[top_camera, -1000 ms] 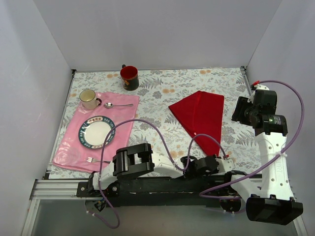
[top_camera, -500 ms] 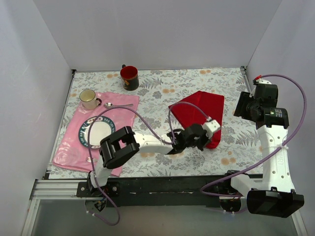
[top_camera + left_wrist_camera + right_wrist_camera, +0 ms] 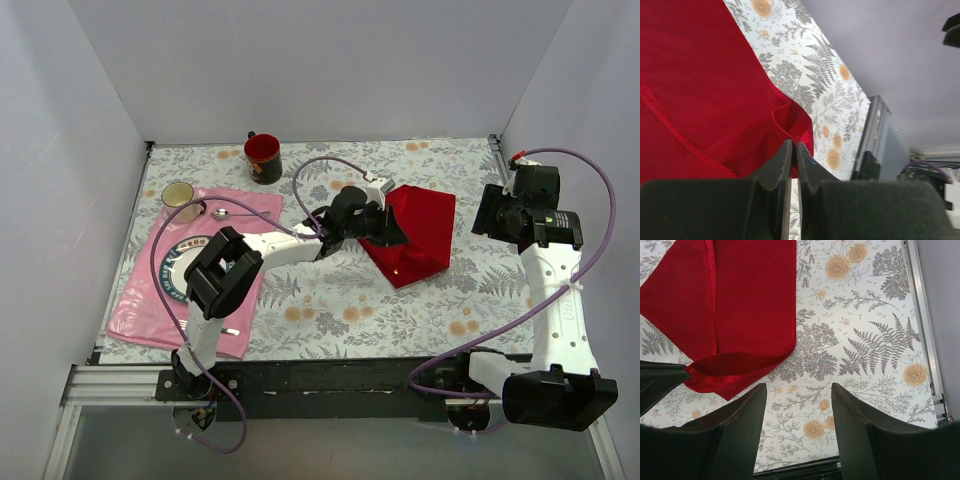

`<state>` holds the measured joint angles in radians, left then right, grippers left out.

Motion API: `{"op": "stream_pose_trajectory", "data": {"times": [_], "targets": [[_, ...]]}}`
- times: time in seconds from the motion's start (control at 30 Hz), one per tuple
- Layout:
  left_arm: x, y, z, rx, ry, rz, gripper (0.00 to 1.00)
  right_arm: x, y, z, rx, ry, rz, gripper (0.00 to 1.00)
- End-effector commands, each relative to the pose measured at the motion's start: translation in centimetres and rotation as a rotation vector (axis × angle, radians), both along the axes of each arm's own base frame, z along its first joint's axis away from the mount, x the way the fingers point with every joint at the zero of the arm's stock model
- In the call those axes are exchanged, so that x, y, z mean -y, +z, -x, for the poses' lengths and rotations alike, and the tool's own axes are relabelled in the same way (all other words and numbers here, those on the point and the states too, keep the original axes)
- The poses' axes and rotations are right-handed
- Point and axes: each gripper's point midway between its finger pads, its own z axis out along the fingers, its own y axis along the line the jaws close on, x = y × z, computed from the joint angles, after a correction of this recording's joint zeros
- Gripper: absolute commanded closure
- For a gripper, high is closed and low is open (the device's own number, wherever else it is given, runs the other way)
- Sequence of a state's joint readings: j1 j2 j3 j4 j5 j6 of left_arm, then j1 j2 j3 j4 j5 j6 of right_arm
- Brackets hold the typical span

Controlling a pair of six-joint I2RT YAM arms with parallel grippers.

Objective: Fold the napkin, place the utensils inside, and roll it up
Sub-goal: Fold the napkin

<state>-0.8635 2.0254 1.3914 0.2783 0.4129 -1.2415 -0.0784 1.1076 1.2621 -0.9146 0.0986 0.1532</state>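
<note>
Napkin [image 3: 425, 225] corner is pinched tight in left gripper [image 3: 793, 146]; right gripper [image 3: 797, 390] hangs wide at the right side.

The left gripper [image 3: 793, 146], already shut on the near tip of the plain bright red soft cloth napkin [image 3: 428, 222], lifted it and carried it toward the far side, folding that long point over itself.
</note>
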Motion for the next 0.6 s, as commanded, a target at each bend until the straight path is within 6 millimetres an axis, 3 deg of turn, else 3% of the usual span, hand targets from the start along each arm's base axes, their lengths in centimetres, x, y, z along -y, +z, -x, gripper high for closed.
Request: {"op": "stream_pose_trajectory", "data": {"times": [0.0,0.23,0.57], "targets": [[0.4,7.3,1.8,-0.041,-0.081,0.157,1.0,-0.2,1.5,-1.1,0.069,0.015,-0.008,0.37],[-2.5,8.3,-2.5,-0.005,0.048,0.169,1.0,-1.2,0.8,-0.9,0.061,0.061,-0.043,0.37],[-6.3,5.2,-8.3,-0.051,0.174,0.13,1.0,-2.7,0.1,-1.0,0.061,0.139,-0.1,0.37]]}}
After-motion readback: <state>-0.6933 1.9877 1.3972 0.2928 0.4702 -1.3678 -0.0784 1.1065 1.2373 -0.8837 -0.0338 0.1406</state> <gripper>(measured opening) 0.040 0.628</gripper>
